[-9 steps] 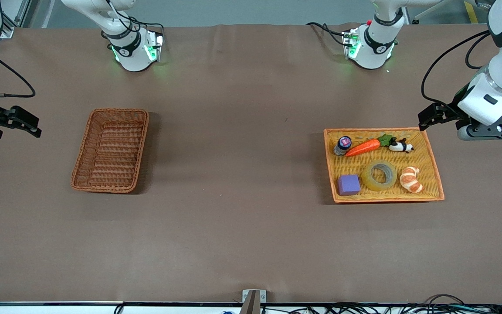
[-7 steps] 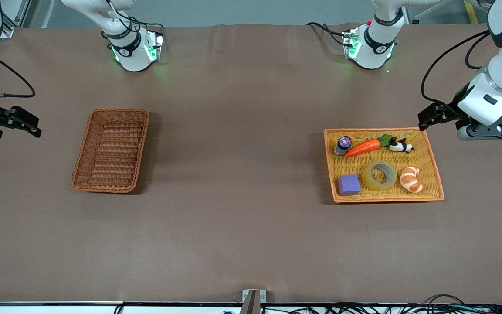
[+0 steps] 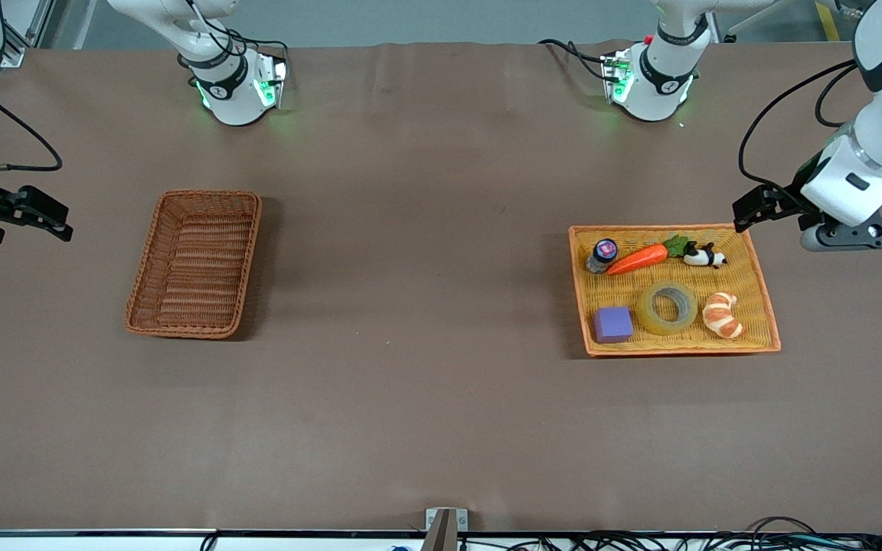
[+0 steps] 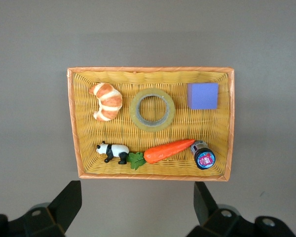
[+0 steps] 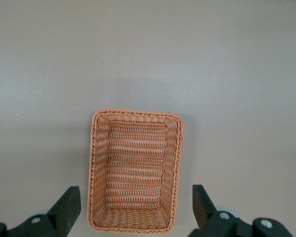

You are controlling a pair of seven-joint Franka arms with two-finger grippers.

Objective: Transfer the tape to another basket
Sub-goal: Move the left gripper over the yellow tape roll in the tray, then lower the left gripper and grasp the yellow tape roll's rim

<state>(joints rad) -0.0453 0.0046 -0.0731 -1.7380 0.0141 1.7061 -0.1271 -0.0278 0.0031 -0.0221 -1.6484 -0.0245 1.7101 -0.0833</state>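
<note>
From the front, the basket (image 3: 194, 264) holds nothing, while the orange-yellow tray (image 3: 762, 298) holds the tape (image 3: 667, 308) between a purple cube (image 3: 612, 324) and a croissant (image 3: 721, 314), with a carrot (image 3: 638, 259), a panda (image 3: 705, 256) and a small bottle (image 3: 602, 255) farther back. The left gripper (image 3: 751, 208) hangs over the tray's corner, the right gripper (image 3: 47, 216) over bare bench (image 3: 426, 383). The left wrist view shows the tape (image 4: 152, 109) flat, translucent yellowish, grey-rimmed, and the left gripper (image 4: 137, 210) with jaws wide apart, holding nothing. In the right wrist view the right gripper (image 5: 135, 211) straddles the basket (image 5: 135, 170), jaws spread and bare.
</note>
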